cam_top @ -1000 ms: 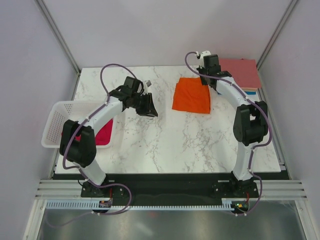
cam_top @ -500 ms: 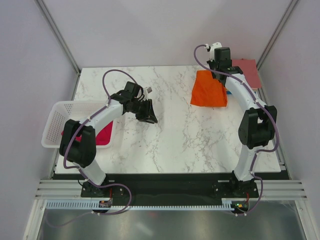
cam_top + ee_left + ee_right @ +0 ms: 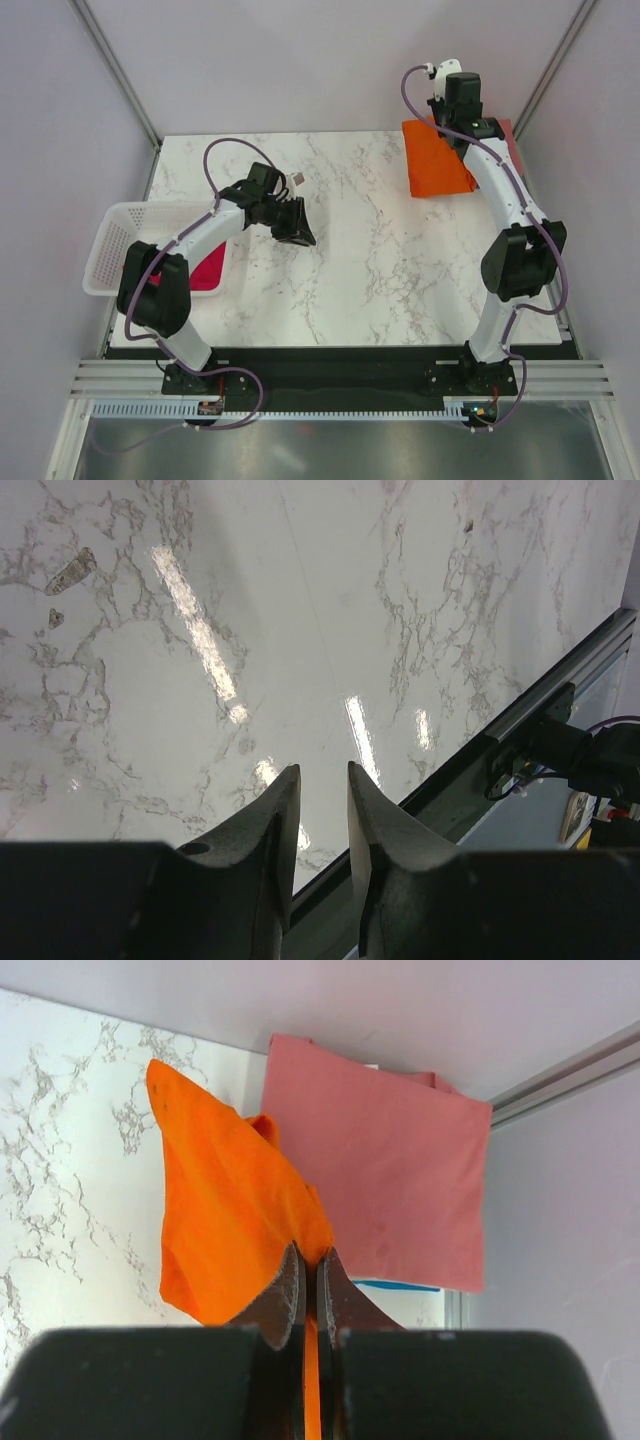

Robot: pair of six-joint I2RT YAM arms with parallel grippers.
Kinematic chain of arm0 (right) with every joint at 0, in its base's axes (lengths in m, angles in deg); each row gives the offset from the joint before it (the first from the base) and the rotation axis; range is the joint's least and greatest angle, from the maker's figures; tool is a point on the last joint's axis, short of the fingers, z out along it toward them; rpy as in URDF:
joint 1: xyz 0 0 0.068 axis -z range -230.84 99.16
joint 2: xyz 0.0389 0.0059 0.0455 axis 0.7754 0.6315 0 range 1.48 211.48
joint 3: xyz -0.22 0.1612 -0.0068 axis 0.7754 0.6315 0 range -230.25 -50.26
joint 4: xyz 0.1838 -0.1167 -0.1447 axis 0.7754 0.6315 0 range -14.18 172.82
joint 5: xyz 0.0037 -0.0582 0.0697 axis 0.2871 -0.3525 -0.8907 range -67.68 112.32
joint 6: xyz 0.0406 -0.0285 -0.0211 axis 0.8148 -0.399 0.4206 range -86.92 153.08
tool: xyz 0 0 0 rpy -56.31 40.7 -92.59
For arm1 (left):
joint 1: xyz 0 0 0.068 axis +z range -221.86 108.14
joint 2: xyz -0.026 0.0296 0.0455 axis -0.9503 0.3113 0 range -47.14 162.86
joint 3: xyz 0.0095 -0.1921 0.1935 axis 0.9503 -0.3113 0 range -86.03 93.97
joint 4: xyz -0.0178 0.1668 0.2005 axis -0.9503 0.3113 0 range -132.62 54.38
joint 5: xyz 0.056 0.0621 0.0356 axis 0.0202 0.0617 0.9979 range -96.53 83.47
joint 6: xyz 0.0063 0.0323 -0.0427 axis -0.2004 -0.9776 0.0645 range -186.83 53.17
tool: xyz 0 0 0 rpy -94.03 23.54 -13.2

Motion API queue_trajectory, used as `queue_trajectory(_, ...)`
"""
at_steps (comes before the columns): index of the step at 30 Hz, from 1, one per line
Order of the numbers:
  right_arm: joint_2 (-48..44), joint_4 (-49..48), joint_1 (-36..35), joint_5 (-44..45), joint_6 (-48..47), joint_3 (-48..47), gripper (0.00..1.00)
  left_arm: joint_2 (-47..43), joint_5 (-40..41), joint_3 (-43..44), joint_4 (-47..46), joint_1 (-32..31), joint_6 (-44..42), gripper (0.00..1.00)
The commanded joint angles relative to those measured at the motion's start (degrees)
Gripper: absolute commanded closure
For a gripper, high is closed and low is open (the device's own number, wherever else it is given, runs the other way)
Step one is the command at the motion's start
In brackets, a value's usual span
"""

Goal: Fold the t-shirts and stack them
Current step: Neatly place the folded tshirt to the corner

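My right gripper is shut on the top edge of the bright orange t-shirt and holds it hanging at the back right of the table. In the right wrist view the orange shirt is pinched between the fingers and hangs partly over the folded salmon-pink shirt, with a blue edge under it. The salmon-pink shirt is mostly hidden in the top view. My left gripper hovers over bare marble, its jaws a narrow gap apart and empty. The magenta-pink shirt lies in the basket.
A white plastic basket stands at the table's left edge. Grey walls and metal frame posts close in the back corners. The table's front edge and a black rail show in the left wrist view.
My right gripper has lifted the orange shirt from the back middle of the table and carried it right and back, over the salmon-pink shirt. The left arm has hardly moved.
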Motion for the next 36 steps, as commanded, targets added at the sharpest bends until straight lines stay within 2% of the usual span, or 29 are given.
queue_trajectory(1,-0.4,0.4,1.4,0.3,-0.2,-7.1,1.0,-2.8,-1.1,0.2,-1.9,-0.1,-2.2,0.67)
queue_trajectory(9,5.4,3.5,5.5,-3.0,-0.5,-16.9,1.0,-2.6,-0.8,0.3,-1.9,-0.1,-2.3,0.67)
queue_trajectory(12,10.2,4.1,8.4,-5.0,-0.4,-22.7,1.0,-2.2,-0.7,0.3,-1.9,-0.1,-2.4,0.67)
queue_trajectory(17,24.2,-0.1,14.1,-8.4,-0.5,-34.1,1.0,-1.2,-0.7,0.5,-1.8,0.0,-2.4,0.67)
queue_trajectory(19,29.9,-6.0,15.3,-8.2,-1.1,-36.5,0.98,-0.8,-0.7,0.5,-1.8,0.0,-2.4,0.67)
queue_trajectory(20,31.6,-9.3,15.7,-7.9,-0.7,-36.7,0.87,-0.5,-1.1,0.4,-1.8,0.0,-2.5,0.67)
queue_trajectory(21,33.2,-17.0,16.3,-7.1,-0.5,-37.1,0.78,-0.3,-1.4,0.4,-1.8,0.0,-2.4,0.67)
queue_trajectory(22,37.1,-19.5,17.1,-7.7,-0.6,-40.1,0.73,-0.2,-1.7,0.3,-1.8,-0.1,-2.3,0.67)
queue_trajectory(25,41.3,-26.2,18.0,-7.4,-1.2,-43.5,0.43,0.6,-2.2,0.2,-1.8,-0.4,-2.4,0.67)
queue_trajectory(27,40.3,-26.6,18.0,-7.8,-1.3,-42.4,0.37,0.9,-2.8,0.4,-1.4,-0.4,-2.6,0.67)
queue_trajectory(29,36.0,-26.5,18.0,-8.1,0.4,-37.0,0.27,0.7,-1.9,0.5,-1.4,-0.3,-2.7,0.67)
queue_trajectory(32,28.5,-26.5,17.4,-7.1,3.1,-29.1,0.19,-0.4,-1.5,0.9,-1.6,-0.5,-2.4,0.67)
queue_trajectory(35,21.0,-22.2,17.0,-2.7,6.5,-24.8,0.02,-3.6,-1.5,1.5,-2.7,-0.5,-1.7,0.67)
queue_trajectory(36,19.0,-18.7,17.0,-1.5,7.6,-23.6,0.02,-4.5,-1.4,1.7,-3.1,-0.5,-1.4,0.67)
